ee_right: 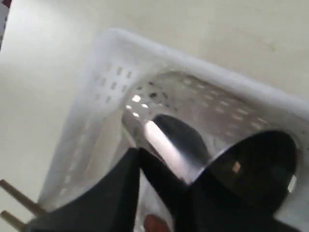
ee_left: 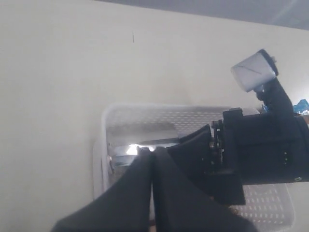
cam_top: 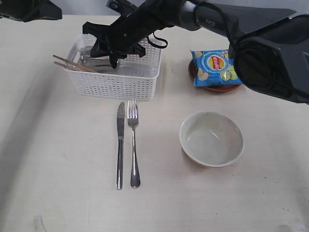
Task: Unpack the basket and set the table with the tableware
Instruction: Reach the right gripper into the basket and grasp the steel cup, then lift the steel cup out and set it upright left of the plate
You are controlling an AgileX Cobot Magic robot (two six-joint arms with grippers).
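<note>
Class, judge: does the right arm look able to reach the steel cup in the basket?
Probably yes: the right claw hangs inside the basket, close by the steel cup, nothing between them.

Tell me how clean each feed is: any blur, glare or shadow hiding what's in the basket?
Exterior view: sharp, but the right arm hides part of the basket; soft shadow on the left of the table. Right wrist view: blurred, glare streaks on the steel cup. Left wrist view: a bright glint in the basket beyond the shut left gripper.
</note>
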